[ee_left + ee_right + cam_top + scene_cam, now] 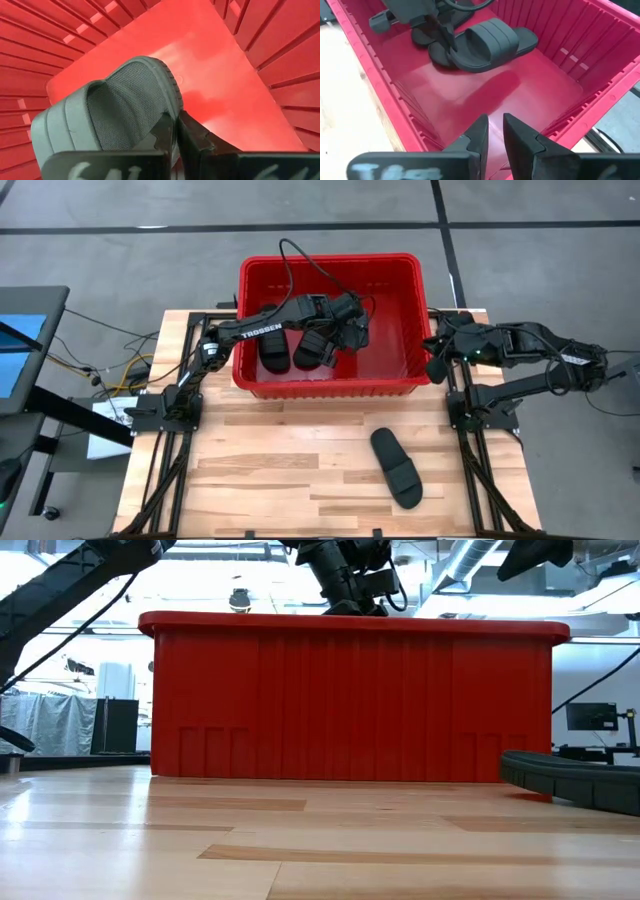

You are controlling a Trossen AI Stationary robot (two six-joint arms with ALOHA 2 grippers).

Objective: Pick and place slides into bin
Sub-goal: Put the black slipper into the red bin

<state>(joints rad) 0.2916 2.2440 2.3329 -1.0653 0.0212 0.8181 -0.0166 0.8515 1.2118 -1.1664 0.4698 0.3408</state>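
Since these slides look like light, bendy foam, I'd pinch one at the sole edge or strap. My left gripper [175,137] is clamped on a slide [115,107] inside the bin [330,388] at the desk's far edge; two slides lie there, one [397,468] waits near the desk's front edge. Right gripper [495,132] hovers slightly parted, empty, over the bin's right end.

A robotics lab: bare ceiling ducts [480,560], a concrete floor [120,270], a monitor [595,717], loose cables [100,365] beside the wooden bench [290,470].
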